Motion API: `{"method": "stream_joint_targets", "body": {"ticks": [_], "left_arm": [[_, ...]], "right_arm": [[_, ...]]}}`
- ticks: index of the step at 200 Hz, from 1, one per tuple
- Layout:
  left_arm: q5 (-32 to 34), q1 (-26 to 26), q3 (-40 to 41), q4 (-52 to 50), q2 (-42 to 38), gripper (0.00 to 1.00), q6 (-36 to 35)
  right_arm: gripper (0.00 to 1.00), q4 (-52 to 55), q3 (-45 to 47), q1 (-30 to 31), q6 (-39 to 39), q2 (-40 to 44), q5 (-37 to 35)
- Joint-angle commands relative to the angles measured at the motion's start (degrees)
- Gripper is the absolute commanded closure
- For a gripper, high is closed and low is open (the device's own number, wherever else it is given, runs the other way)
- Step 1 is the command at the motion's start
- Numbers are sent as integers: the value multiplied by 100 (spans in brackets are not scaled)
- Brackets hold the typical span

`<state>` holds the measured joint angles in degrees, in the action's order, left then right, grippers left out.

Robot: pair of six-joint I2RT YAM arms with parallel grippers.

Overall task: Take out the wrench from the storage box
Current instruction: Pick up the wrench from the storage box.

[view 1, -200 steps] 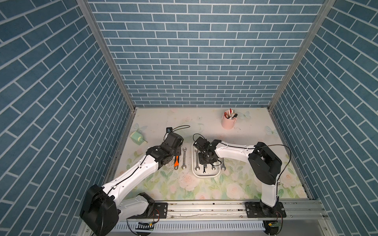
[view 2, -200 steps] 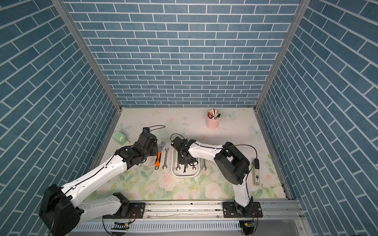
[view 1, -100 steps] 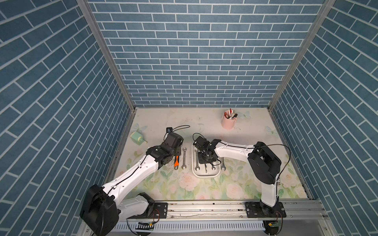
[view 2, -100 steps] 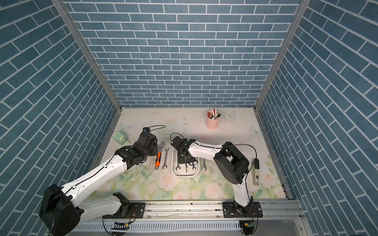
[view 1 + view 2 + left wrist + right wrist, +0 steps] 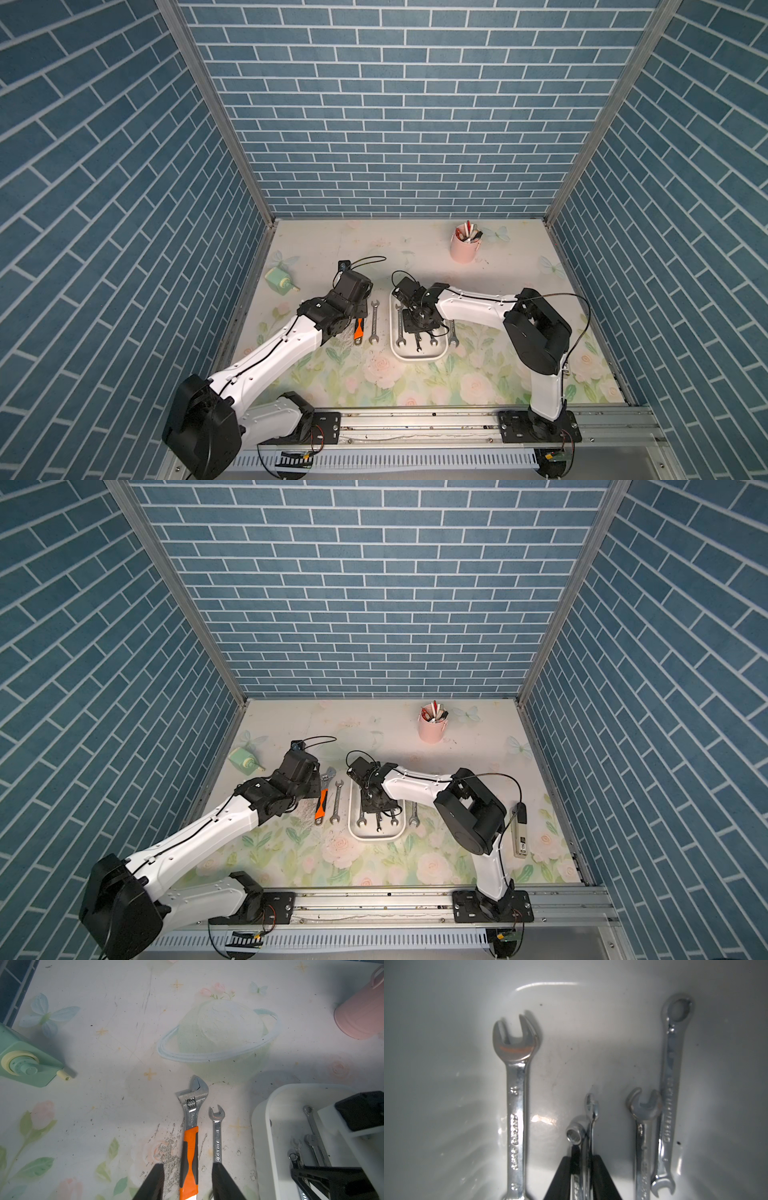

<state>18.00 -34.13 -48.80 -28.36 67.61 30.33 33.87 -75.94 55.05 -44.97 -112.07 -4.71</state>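
The white storage box (image 5: 419, 358) (image 5: 376, 840) lies mid-table with several steel wrenches in it. My right gripper (image 5: 583, 1167) (image 5: 419, 326) reaches down into the box. Its black fingers are shut on a small wrench (image 5: 584, 1136) that stands on edge, with a second thin one pressed against it. A larger open-end wrench (image 5: 517, 1105) and two more (image 5: 671, 1084) lie flat beside it. Left of the box, my left gripper (image 5: 188, 1165) hangs open, straddling the orange-handled adjustable wrench (image 5: 190, 1147) on the table without touching it.
An open-end wrench (image 5: 217, 1136) lies between the adjustable wrench and the box. Another wrench (image 5: 452, 334) lies just right of the box. A pink pen cup (image 5: 464, 247) stands at the back, a green device (image 5: 280, 282) at the left, and a black-and-white gadget (image 5: 520, 831) at the right.
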Motion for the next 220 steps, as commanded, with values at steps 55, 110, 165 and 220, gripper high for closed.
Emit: {"method": "stream_joint_targets", "body": {"ticks": [55, 110, 165, 220], "left_arm": [[-43, 35, 115, 75, 26, 57, -7], [-68, 31, 124, 59, 32, 57, -7], [-91, 31, 141, 65, 11, 57, 1], [-143, 38, 186, 98, 16, 57, 35]], "right_arm": [[88, 155, -61, -27, 15, 194, -54], [83, 161, -66, -23, 9, 238, -47], [86, 170, -76, -29, 6, 282, -57], [94, 177, -85, -29, 6, 335, -100]]}}
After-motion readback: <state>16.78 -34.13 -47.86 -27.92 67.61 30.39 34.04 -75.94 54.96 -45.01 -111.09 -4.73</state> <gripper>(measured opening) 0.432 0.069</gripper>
